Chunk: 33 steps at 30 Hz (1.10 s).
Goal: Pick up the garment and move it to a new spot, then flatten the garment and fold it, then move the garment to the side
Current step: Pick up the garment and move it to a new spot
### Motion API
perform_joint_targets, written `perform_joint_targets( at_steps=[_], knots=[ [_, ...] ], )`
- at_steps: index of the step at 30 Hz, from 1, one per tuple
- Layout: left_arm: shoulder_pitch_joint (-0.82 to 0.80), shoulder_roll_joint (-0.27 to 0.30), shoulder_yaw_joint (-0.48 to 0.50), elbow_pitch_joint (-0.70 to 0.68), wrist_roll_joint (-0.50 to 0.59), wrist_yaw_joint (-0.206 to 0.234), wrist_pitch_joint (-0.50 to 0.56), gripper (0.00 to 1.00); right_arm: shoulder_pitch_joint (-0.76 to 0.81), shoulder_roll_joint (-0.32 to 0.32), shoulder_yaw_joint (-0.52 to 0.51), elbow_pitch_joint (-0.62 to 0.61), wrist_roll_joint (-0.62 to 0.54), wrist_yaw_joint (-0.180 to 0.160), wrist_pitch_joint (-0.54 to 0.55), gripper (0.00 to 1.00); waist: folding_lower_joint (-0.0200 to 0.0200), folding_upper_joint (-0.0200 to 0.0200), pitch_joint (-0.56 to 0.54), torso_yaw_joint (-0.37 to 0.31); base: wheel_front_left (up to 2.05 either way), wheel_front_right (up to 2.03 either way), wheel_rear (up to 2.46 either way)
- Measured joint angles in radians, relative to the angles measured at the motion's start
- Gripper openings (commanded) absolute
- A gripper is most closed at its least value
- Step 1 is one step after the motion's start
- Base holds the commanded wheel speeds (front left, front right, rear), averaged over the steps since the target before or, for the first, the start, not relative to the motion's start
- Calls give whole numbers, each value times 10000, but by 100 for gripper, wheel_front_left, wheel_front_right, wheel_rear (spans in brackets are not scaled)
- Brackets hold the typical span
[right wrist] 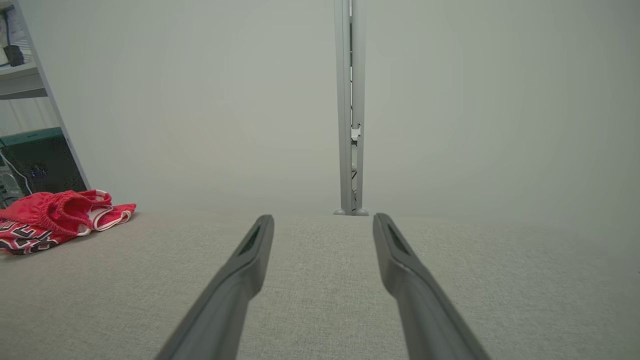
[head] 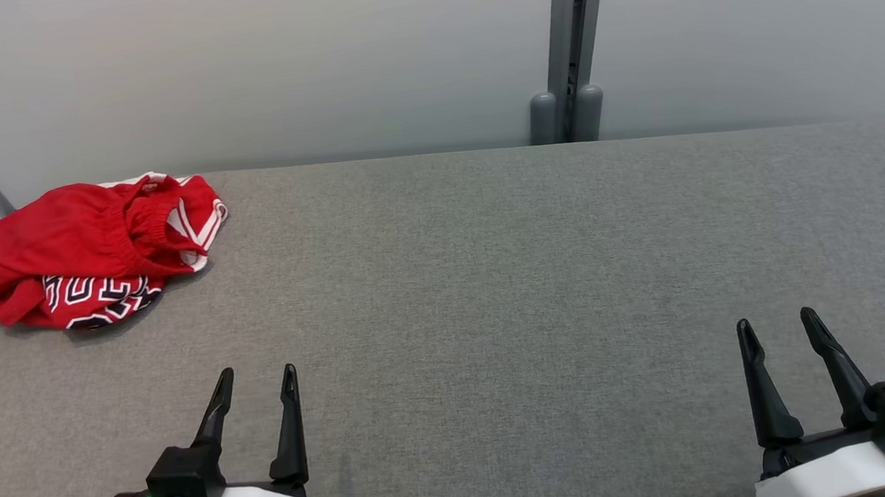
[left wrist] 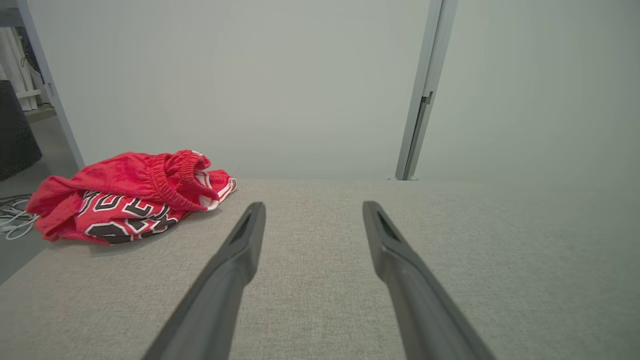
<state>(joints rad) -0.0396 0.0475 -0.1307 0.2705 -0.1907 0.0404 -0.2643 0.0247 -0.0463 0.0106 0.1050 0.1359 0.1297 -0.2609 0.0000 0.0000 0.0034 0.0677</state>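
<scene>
We're at step 0: garment (head: 91, 251) sits crumpled at the table's (head: 495, 315) far-left corner, untouched, both left gripper (head: 256, 383) and right gripper (head: 779, 326) spread wide and empty near us, so pick, flatten, fold, move all remain.

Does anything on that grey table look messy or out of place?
The red garment lies crumpled in a heap at the table's far left corner, one side seeming to overhang the edge. Nothing else stands out.
</scene>
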Motion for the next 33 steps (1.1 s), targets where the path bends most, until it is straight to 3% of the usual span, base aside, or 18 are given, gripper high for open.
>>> perform_joint_targets(
  at_steps=[7,24,28,33],
  knots=[
    [-105,2,-23,-36,15,2,0,100,12,-6,-63,-54,2,0,-6,100,0,0,41,751,0,0,0],
    [-163,12,92,-98,-207,96,0,100,-161,-4,117,-150,-90,4,-8,100,0,0,279,3897,0,0,0],
    [-151,13,96,-117,-251,134,0,100,-212,-2,182,-140,-119,10,-8,100,0,0,390,4313,0,0,0],
    [-128,10,109,-234,-370,224,0,100,-265,0,276,-140,-186,10,-8,100,0,0,586,4331,0,0,0]
  ],
)
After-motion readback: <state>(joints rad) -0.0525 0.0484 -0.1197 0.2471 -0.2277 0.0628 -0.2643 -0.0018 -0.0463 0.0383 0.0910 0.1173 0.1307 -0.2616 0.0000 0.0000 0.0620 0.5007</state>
